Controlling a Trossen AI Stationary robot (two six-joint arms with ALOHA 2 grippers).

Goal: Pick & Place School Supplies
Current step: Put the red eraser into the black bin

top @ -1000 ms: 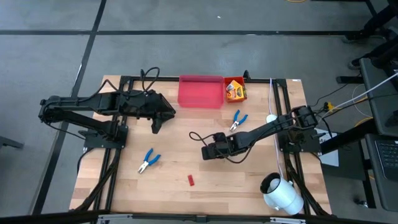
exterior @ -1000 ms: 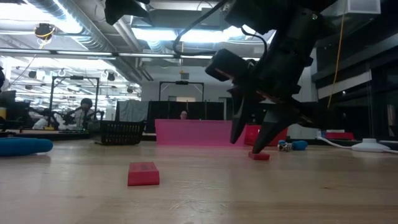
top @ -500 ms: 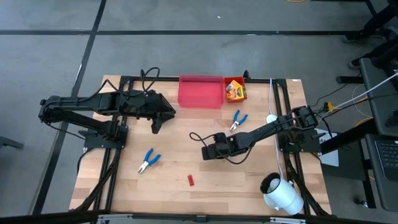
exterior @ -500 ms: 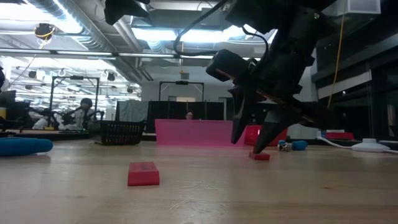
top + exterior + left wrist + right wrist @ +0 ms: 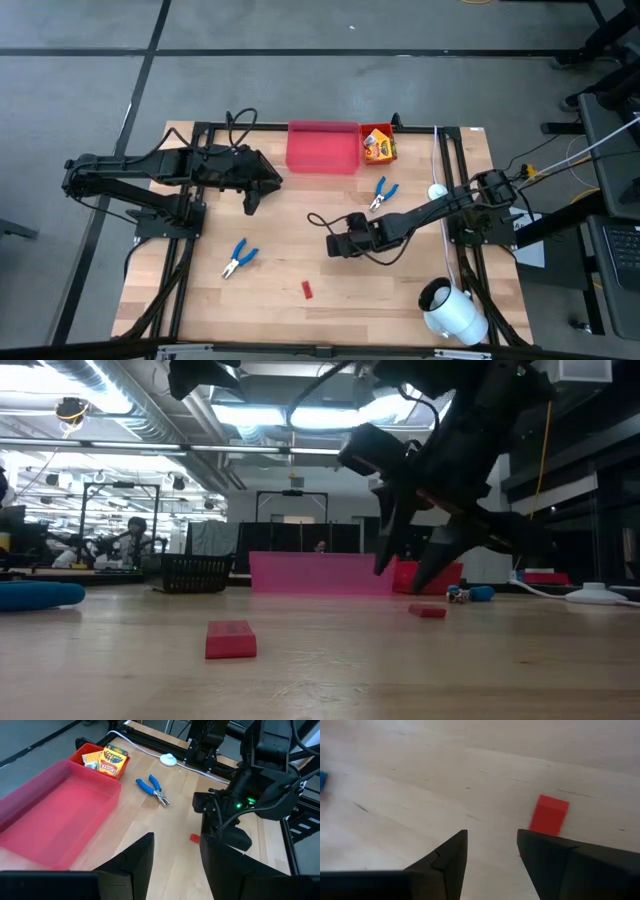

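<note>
My right gripper (image 5: 407, 572) hangs open near the table's middle, fingertips just above the wood. A small red piece (image 5: 427, 611) lies flat beside them, outside the gap, and shows next to one finger in the right wrist view (image 5: 548, 815). A second red piece (image 5: 308, 290) lies nearer the front edge. Blue-handled pliers lie at the left front (image 5: 238, 257) and right of centre (image 5: 381, 192). Crayon boxes (image 5: 378, 148) sit in the orange bin (image 5: 377, 130). My left gripper (image 5: 255, 200) waits open, raised over the table's left half.
A pink bin (image 5: 323, 147) stands at the far edge beside the orange bin. A large white cylinder (image 5: 452, 310) lies at the front right corner. A white cable and puck (image 5: 168, 759) run along the right side. Bare wood lies between the two arms.
My right gripper has lifted slightly, its open fingertips coming off the table beside the red piece. That piece has slid a little toward the table's right and now lies clear of the fingers. The gap between the fingers is unchanged.
</note>
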